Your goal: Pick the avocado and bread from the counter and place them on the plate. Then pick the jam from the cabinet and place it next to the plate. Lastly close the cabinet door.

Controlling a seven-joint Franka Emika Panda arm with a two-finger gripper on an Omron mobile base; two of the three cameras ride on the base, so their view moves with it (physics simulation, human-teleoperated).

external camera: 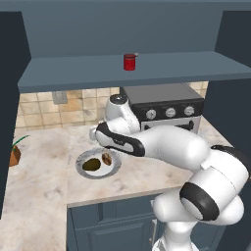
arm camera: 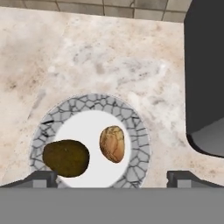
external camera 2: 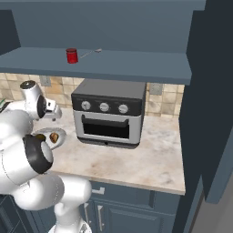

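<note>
The jaws are spread wide and hold nothing; in the hand view one dark fingertip point(arm camera: 41, 178) shows at the lower left and the other at the lower right, well apart, above the plate point(arm camera: 135, 131). The gripper point(external camera: 93, 133) hangs over the counter point(external camera: 44, 186), just above the far rim of the plate.

The plate has a grey cracked-pattern rim and a white centre. It lies on the marble counter, to the left of the toaster oven point(external camera 2: 109, 111). The avocado point(arm camera: 65, 158) rests on the left half of the plate. The bread point(arm camera: 112, 144) rests beside it on the right, close by but not touching.

The jam point(external camera: 129, 62), a red jar, stands upright on the shelf point(external camera: 73, 73) of the open cabinet, above the counter and the oven. A small potted plant point(external camera: 14, 154) stands at the left edge of the counter.
</note>
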